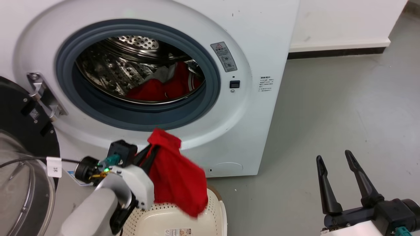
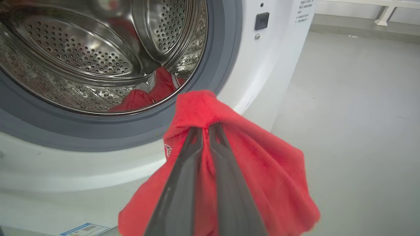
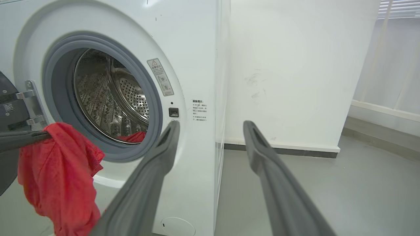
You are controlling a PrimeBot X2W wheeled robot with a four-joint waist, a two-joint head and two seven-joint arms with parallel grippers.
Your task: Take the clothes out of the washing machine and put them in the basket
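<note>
My left jaws are clenched on a red garment. The two dark fingers run side by side up into a bunched fold at its top, and the cloth drapes down around and below them. It hangs outside the washer, below the door opening. In the head view its lower end is over the basket; I cannot tell whether it touches the rim. The fabric looks soft, matte and slightly fuzzy, and it gathers to a peak at the grip. More red clothes, with a patch of white, lie at the bottom of the drum. The drum is shiny perforated steel inside a smooth grey rubber ring. The basket is cream plastic, finely perforated, with rounded corners. My right jaws are released, spread wide over the grey floor.
</note>
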